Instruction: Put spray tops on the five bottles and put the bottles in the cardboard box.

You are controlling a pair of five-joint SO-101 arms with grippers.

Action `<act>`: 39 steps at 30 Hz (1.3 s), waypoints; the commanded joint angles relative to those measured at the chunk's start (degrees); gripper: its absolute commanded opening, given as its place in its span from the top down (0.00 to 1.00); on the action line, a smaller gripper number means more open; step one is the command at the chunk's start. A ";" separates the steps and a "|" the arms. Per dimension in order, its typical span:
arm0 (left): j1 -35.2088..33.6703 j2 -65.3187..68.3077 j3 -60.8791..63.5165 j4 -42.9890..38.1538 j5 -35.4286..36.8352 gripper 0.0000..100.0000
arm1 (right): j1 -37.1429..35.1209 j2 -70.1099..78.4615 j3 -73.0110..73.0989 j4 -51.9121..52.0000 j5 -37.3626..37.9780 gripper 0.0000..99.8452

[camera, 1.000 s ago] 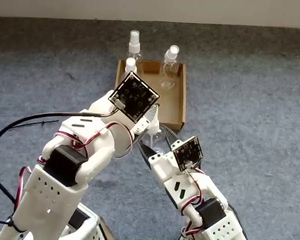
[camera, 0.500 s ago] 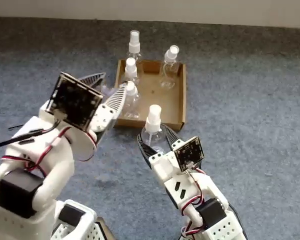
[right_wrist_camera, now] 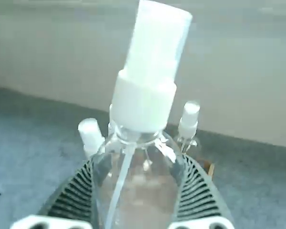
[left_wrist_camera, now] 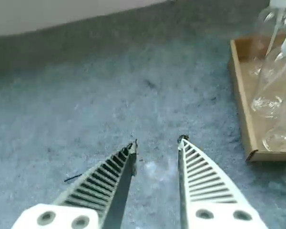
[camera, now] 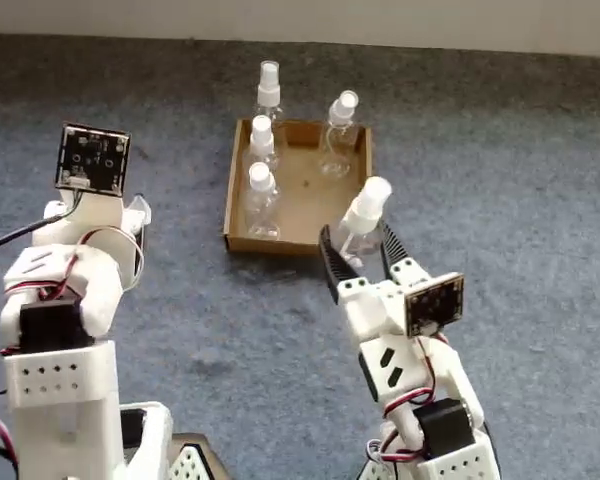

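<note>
The right claw (camera: pixel 358 240) grips a capped bottle (camera: pixel 368 208), lifted by the near right corner of the cardboard box (camera: pixel 302 195): boxing is in hand. Next it likely needs carrying over a bare spot and lowering upright. The left claw (left_wrist_camera: pixel 158 141) gapes empty above the worktop (camera: pixel 500 200).

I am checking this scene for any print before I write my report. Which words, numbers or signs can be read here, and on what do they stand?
No text can be read.
The cardboard box and the bottles show no print.
The marks on the arms' camera boards are too small to read.
</note>
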 commanded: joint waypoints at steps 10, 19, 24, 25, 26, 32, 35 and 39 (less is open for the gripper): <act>-2.77 -0.84 20.44 -18.90 8.09 0.86 | 6.02 36.62 -18.68 -19.38 0.18 1.00; -2.77 -0.84 25.89 -23.74 7.91 0.86 | 5.67 58.95 -20.79 -34.42 0.18 1.00; -2.77 -0.84 27.21 -25.67 7.91 0.86 | 4.44 67.74 -20.79 -44.35 0.00 1.00; -2.77 -0.84 27.21 -25.58 7.91 0.86 | 3.91 69.32 -20.70 -45.67 0.00 1.00; -2.77 -0.84 27.21 -25.58 7.91 0.86 | 3.12 70.99 -20.70 -47.25 0.00 1.00; -2.77 -0.84 27.21 -25.41 7.91 0.86 | 0.92 80.04 -20.35 -61.14 -0.26 1.00; -2.77 -0.84 27.21 -25.41 7.91 0.86 | 0.40 85.14 -20.35 -64.13 -0.26 1.00; -2.68 -0.84 27.30 -25.32 7.91 0.86 | 0.66 92.00 -20.62 -67.56 -0.26 1.00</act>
